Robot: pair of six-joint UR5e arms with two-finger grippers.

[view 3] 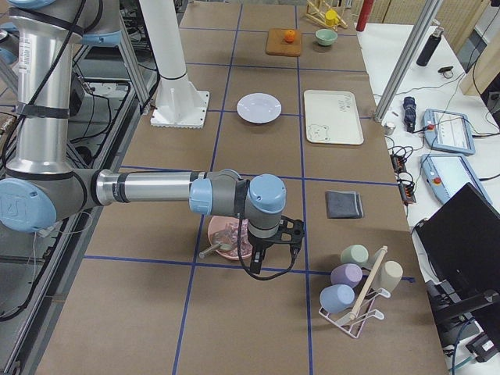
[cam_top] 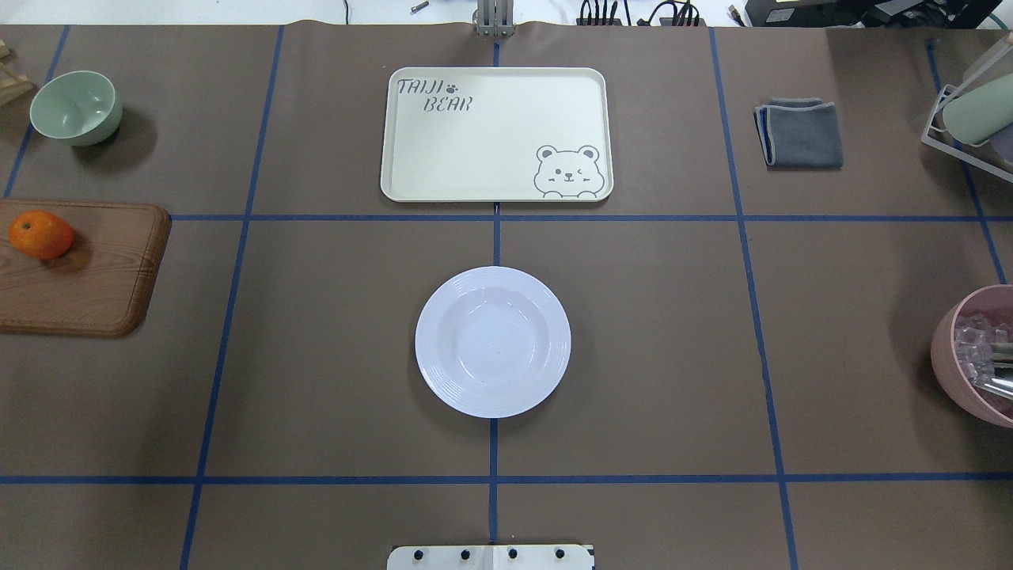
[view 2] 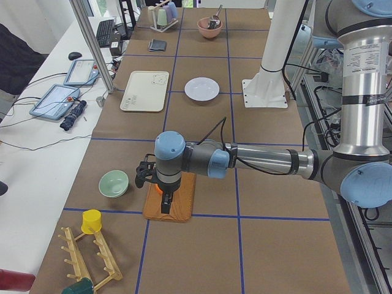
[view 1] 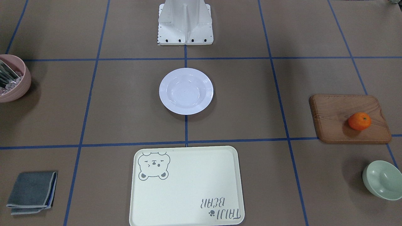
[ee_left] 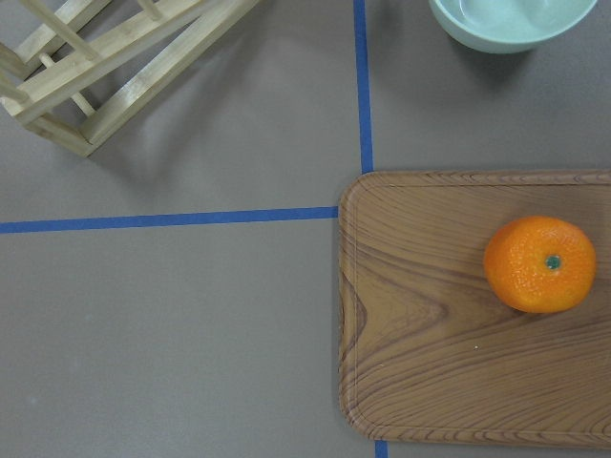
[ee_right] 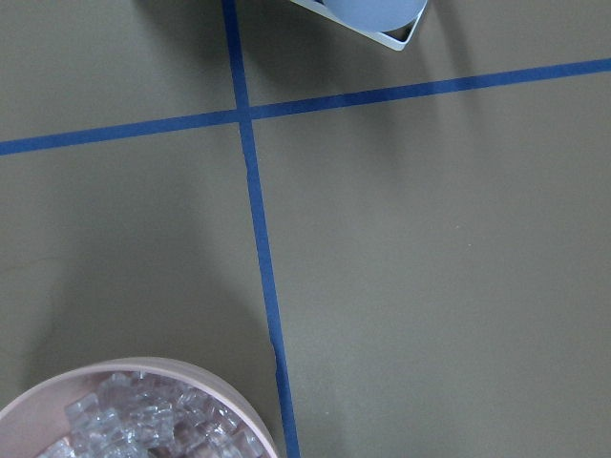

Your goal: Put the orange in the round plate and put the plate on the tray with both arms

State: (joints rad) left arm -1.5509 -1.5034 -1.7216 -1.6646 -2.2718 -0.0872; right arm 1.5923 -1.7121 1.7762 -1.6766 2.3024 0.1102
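Orange [view 1: 359, 121] is seen on the wooden board [view 1: 333, 113], beneath the left end effector [view 2: 164, 205]. The plate [view 1: 186, 91] is set mid-bench [view 1: 125, 103], apart from the tray [view 1: 188, 188]. The right end effector [view 3: 256, 262] is held over the pink bowl [view 3: 223, 234]. Both end effectors are open.

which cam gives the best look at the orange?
Left wrist view: the orange is close, unobstructed on the wooden board, stem dot visible. Front-facing and overhead show it small. Exterior left: mostly hidden behind the left arm. Exterior right: distant speck. Right wrist: absent.
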